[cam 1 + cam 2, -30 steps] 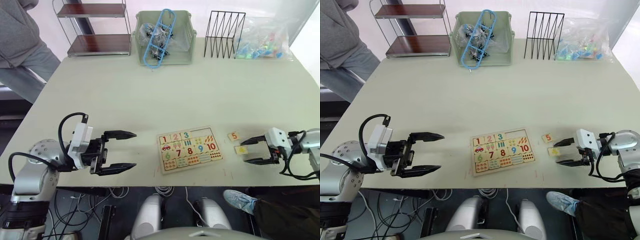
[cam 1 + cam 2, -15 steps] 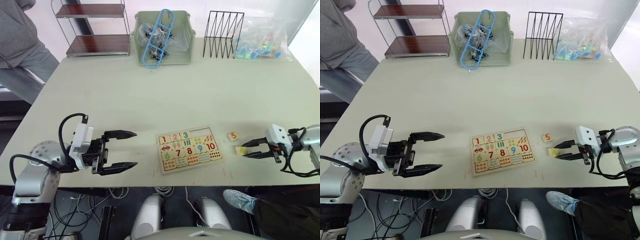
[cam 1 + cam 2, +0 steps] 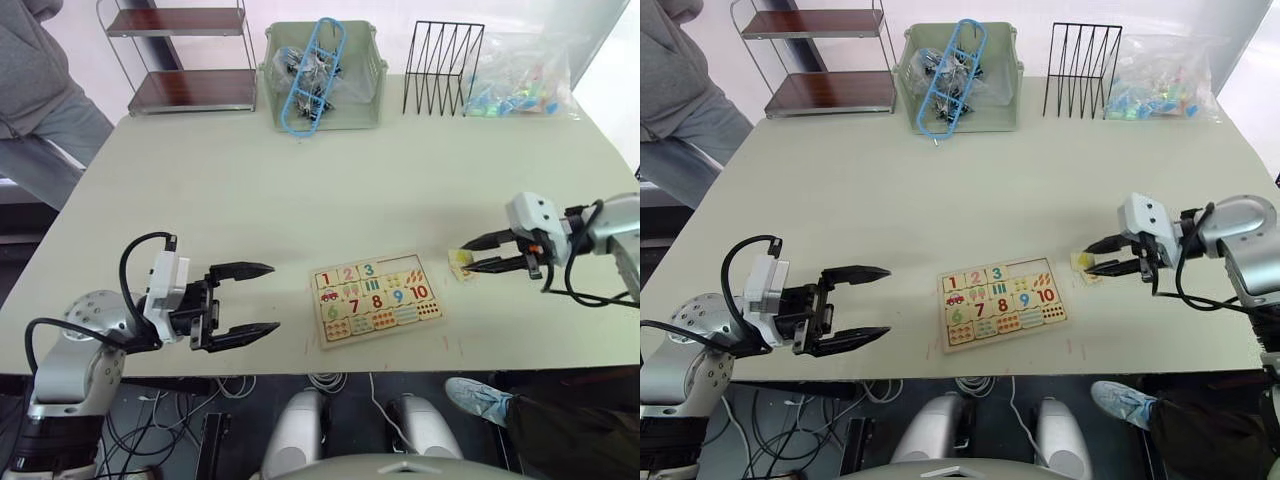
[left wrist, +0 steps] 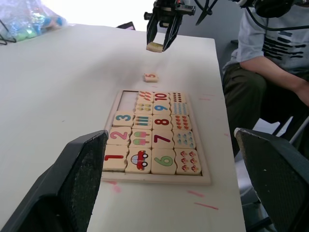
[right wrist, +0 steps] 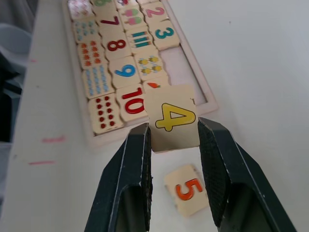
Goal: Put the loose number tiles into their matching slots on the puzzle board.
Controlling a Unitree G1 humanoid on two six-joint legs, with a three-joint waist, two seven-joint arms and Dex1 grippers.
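The puzzle board (image 3: 384,337) lies near the table's front edge with number tiles 1, 2 and 3 seated in its top row. Two slots (image 4: 130,99) beside the 3 stand empty. My right gripper (image 3: 468,256) is shut on the pale tile with a yellow 4 (image 5: 174,116) and holds it off the table, just right of the board's empty end. The tile with an orange 5 (image 5: 188,189) lies flat on the table below it, close to the board's right side. My left gripper (image 3: 275,297) hovers open and empty to the left of the board.
Along the far edge stand a green bin (image 3: 322,110) with a blue plastic piece, a black wire rack (image 3: 443,68) and a bag of coloured bits (image 3: 520,82). A person (image 3: 40,90) stands at the far left. Another person (image 4: 270,63) sits by the table's right end.
My right gripper closed on the 4 tile, lifted it off the table and carried it left toward the board. The left gripper stayed where it was.
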